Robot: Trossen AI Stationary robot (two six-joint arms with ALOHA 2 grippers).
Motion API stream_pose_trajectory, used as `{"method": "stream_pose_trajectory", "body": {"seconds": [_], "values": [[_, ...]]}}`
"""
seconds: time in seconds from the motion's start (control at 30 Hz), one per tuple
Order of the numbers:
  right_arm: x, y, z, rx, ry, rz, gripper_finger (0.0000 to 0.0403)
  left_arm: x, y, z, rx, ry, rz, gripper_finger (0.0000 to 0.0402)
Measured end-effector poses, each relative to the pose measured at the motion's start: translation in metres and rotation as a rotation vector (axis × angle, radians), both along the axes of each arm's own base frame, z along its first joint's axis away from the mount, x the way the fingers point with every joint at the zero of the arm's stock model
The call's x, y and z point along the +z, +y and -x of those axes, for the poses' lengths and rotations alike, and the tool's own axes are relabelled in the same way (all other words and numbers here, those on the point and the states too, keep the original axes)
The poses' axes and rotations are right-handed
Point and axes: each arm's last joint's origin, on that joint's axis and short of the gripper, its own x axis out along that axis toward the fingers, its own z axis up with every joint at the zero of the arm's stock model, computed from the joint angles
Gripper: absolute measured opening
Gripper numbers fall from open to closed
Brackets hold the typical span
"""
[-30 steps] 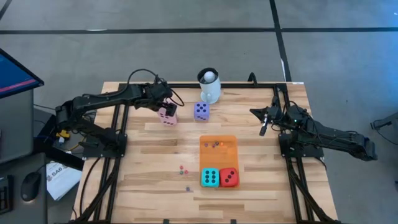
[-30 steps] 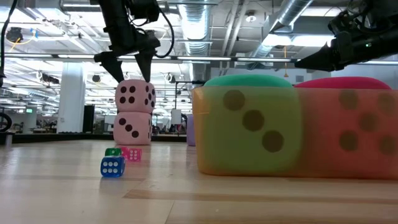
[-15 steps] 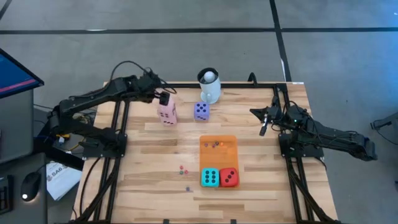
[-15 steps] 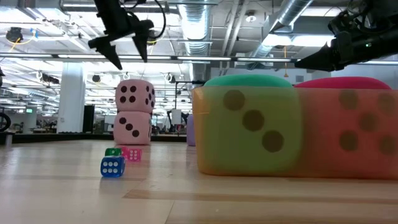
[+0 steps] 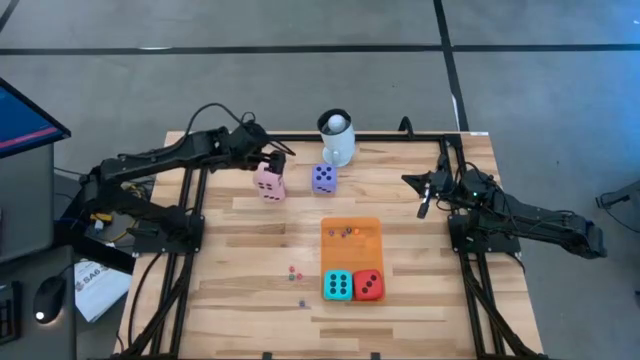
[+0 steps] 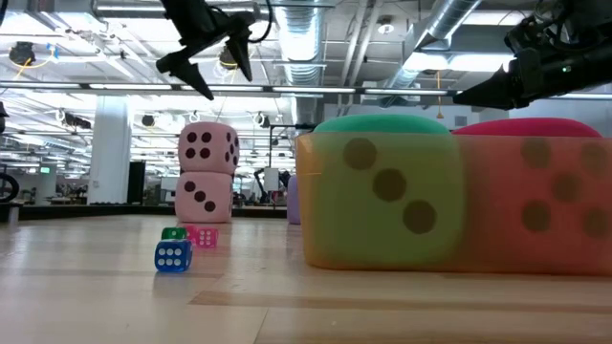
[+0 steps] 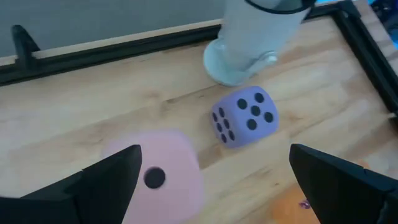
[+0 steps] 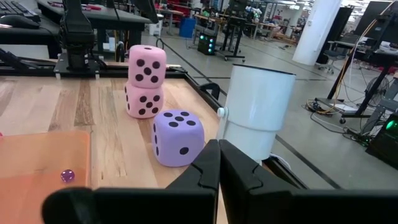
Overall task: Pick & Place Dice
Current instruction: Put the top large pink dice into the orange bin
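Observation:
Two pink dice stand stacked, the upper one (image 6: pixel 207 148) resting on the lower one (image 6: pixel 204 197), on the table's far left part (image 5: pixel 268 183). My left gripper (image 5: pixel 275 155) hovers open above the stack (image 6: pixel 228 84), touching nothing; its wrist view shows the pink die (image 7: pixel 165 167) below and between the fingers. A purple die (image 5: pixel 323 178) sits beside a white mug (image 5: pixel 336 138). A teal die (image 5: pixel 337 285) and a red die (image 5: pixel 368 285) rest on the near end of the orange mat (image 5: pixel 351 245). My right gripper (image 5: pixel 424 208) waits shut at the right side.
Tiny dice lie on the wood left of the mat (image 5: pixel 293 270), seen as blue (image 6: pixel 173 255), green and pink (image 6: pixel 203 235) in the low view. Small beads sit on the mat's far end (image 5: pixel 345 232). Black frame rails (image 5: pixel 300 137) border the table.
My left gripper has risen from just over the top pink die to well above it, tipping its fingers toward level, drifting first left, then back over the stack. The two pink dice have stayed stacked and still.

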Motion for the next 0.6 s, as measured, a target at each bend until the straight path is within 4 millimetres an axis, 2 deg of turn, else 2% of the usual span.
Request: {"method": "stream_pose_trajectory", "body": {"seconds": [0.33, 0.6], "values": [[0.000, 0.000, 0.000, 0.000, 0.000, 0.000, 0.0000, 0.012, -0.002, -0.010, -0.002, -0.138, -0.033, 0.0400], [0.000, 0.000, 0.000, 0.000, -0.001, 0.000, 0.0000, 0.014, -0.022, -0.018, -0.043, -0.170, -0.043, 0.0400]]}}
